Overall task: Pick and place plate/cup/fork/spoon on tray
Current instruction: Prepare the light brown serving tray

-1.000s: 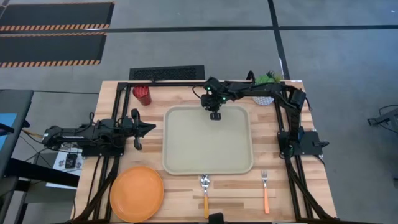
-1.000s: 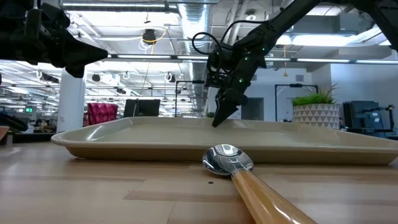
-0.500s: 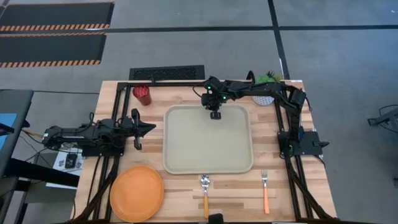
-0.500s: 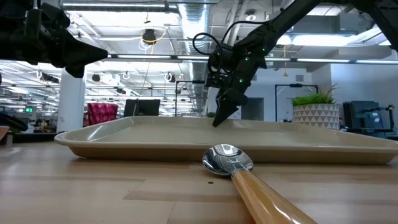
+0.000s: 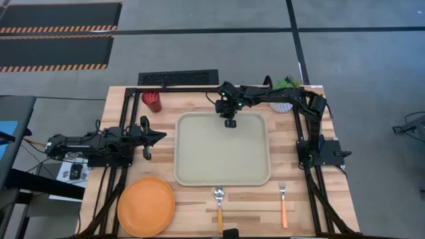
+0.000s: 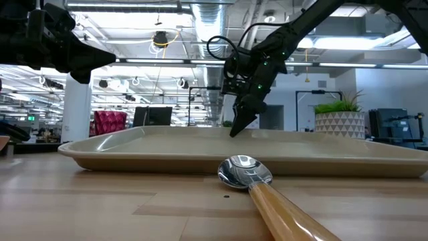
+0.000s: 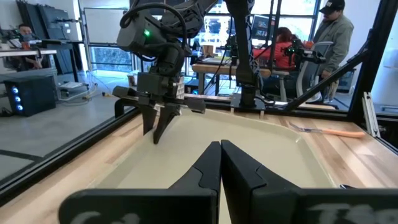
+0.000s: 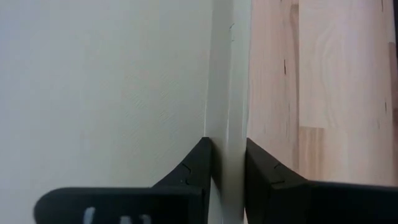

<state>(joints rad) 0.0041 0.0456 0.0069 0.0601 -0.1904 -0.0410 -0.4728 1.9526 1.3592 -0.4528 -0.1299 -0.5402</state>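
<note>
Beige tray (image 5: 222, 149), long axis left-to-right, rim pinched by right gripper (image 8: 225, 162) fingers.

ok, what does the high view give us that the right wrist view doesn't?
Only the high view shows the whole layout: the plate, spoon and fork on the table near the tray's front, the cup at the far left corner, and the left tool waiting left of the tray. Only the right wrist view shows the right tool pinching the tray rim between its fingers. Both share the tray, bare of task items, and the wooden table.
</note>
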